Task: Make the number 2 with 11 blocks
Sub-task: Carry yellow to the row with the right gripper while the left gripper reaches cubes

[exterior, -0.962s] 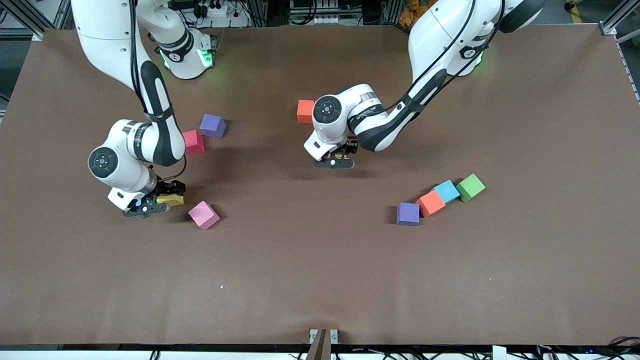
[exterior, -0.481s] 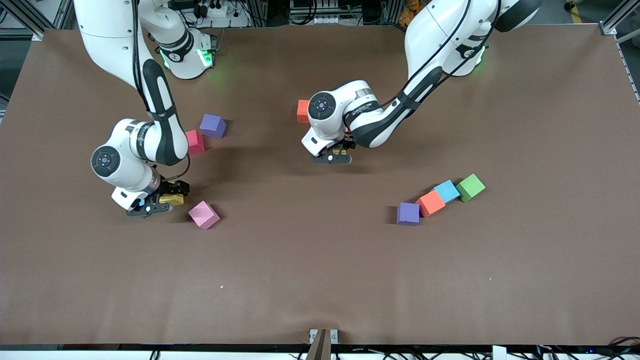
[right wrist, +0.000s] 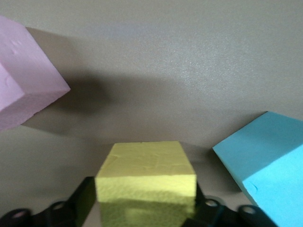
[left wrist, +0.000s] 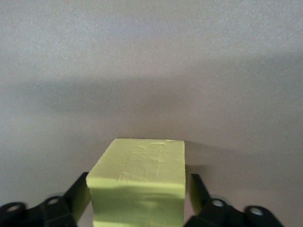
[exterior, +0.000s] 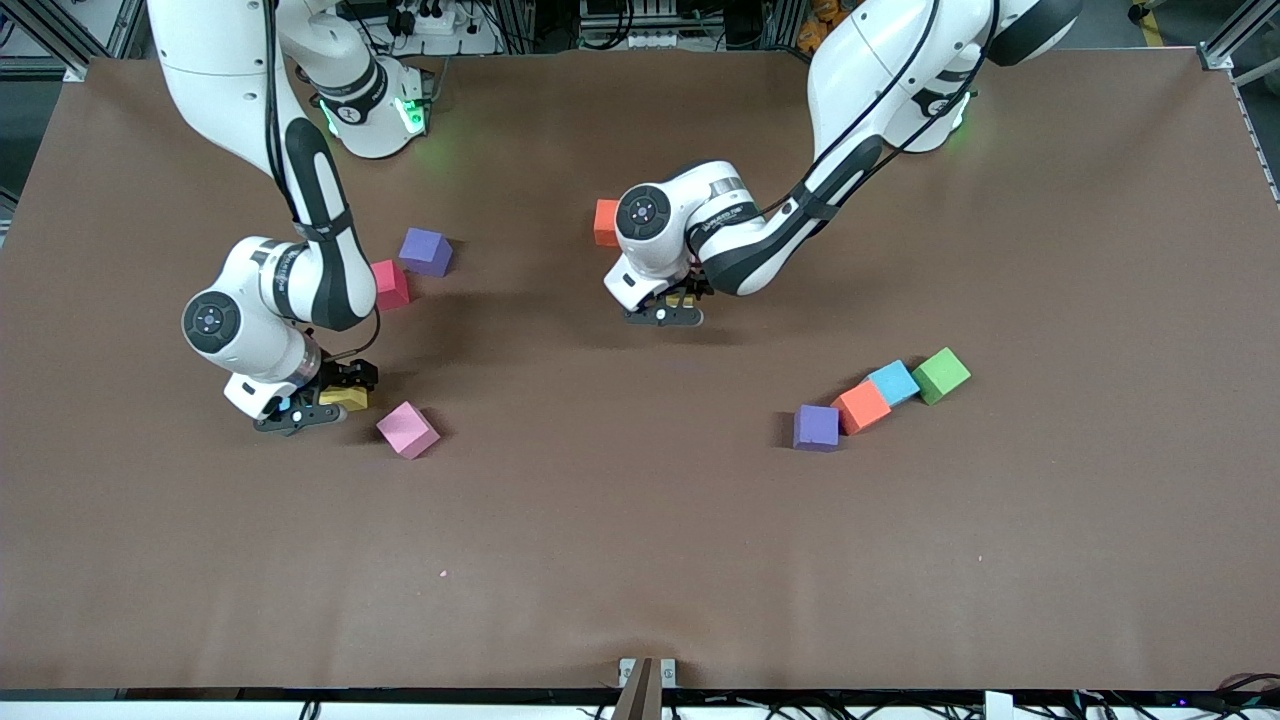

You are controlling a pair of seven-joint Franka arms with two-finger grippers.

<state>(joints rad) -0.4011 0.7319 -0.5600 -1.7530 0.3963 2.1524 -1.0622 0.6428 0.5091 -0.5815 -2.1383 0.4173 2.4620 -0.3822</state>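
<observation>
front view: two purple blocks (exterior: 426,251), two yellow, both between open gripper fingers.

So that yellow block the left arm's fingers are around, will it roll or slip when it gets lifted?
Probably not. The yellow block is a flat-faced cube, so it should sit still rather than roll. Its matte, slightly creased surface looks foam-like, so it is likely light and a bit squashy. If the left gripper fingers close flat against both sides, slipping seems unlikely.
</observation>
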